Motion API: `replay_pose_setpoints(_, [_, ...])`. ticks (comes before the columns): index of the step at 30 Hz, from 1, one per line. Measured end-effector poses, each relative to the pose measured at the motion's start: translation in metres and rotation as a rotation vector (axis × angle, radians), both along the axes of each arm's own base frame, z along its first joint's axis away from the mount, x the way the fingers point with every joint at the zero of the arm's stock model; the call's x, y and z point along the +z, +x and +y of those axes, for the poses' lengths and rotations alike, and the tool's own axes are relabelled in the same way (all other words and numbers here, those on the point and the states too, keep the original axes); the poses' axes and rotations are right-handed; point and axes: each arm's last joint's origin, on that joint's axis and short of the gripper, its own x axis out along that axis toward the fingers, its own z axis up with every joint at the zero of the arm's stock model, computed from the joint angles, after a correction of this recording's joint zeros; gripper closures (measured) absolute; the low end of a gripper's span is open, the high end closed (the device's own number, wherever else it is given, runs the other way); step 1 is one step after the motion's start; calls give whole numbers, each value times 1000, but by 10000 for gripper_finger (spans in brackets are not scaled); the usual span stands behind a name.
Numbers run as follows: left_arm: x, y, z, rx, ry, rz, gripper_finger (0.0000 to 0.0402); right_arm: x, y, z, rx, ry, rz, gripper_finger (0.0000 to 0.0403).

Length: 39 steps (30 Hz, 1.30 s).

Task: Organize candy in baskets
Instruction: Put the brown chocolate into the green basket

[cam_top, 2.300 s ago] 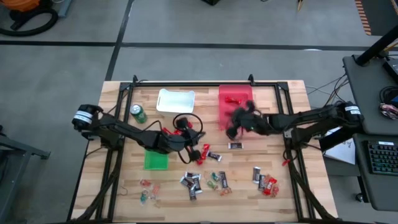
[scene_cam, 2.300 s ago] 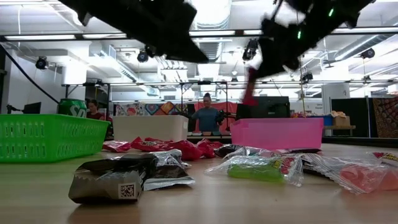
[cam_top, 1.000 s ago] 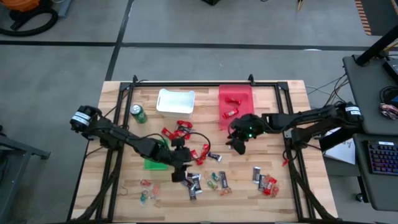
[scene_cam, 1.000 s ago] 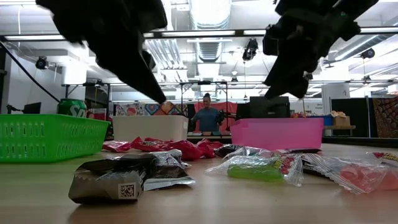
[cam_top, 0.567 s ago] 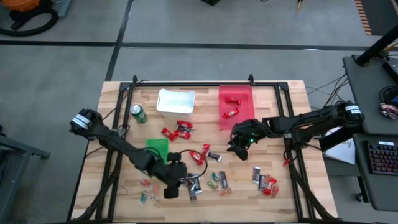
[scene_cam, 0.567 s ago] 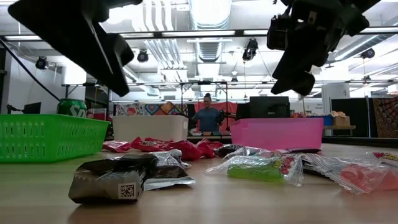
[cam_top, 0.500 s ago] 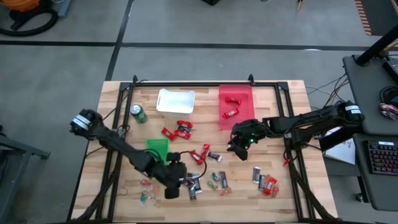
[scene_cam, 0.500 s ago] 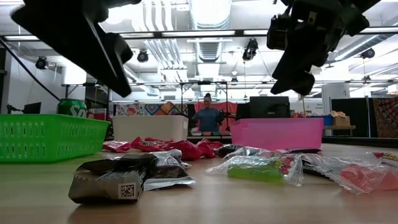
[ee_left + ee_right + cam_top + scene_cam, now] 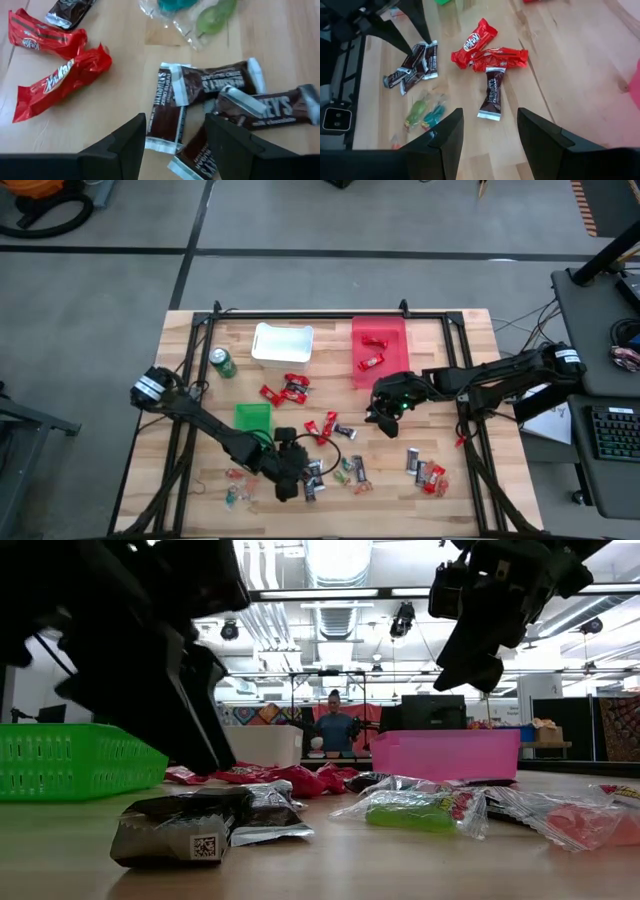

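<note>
Candy lies scattered on the wooden table. My left gripper (image 9: 292,482) is low over a cluster of dark-wrapped bars (image 9: 215,85) near the table's front edge. It is open, its fingers standing to either side of one dark bar (image 9: 166,120) without touching it. Two red bars (image 9: 60,82) lie beside them. My right gripper (image 9: 378,416) hovers open in front of the red basket (image 9: 378,330), above a lone dark bar (image 9: 492,92) and a pair of red bars (image 9: 487,52). The white basket (image 9: 282,342) stands at the far side, the green basket (image 9: 252,418) toward the left.
A green drink can (image 9: 222,363) stands left of the white basket. More sweets lie near the front edge at the left (image 9: 238,485), in the middle (image 9: 350,470) and at the right (image 9: 425,470). Two red bars (image 9: 372,350) lie in the red basket. A black frame edges the table.
My left gripper has swung from beside the green basket toward the table's near edge and come down over the cluster of dark bars. My right gripper has put a red bar into the red basket. The other candy has stayed where it was.
</note>
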Motion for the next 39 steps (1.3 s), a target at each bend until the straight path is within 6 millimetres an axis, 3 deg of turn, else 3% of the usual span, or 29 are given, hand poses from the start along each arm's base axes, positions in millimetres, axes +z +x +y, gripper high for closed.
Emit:
replay_pose_setpoints(20, [-22,11,9,33,38,18,224,0,0,-1,-39,-56,-7,227])
replay_pose_setpoints(25, [-22,10,9,29,31,18,262,0,0,-1,-38,-58,-8,227])
replay_pose_setpoints(33, [-20,11,10,19,29,10,355,0,0,-1,-38,-57,-9,227])
replay_pose_setpoints(39, [-16,10,10,-1,42,2,395,1,1,-1,-37,-56,-17,227])
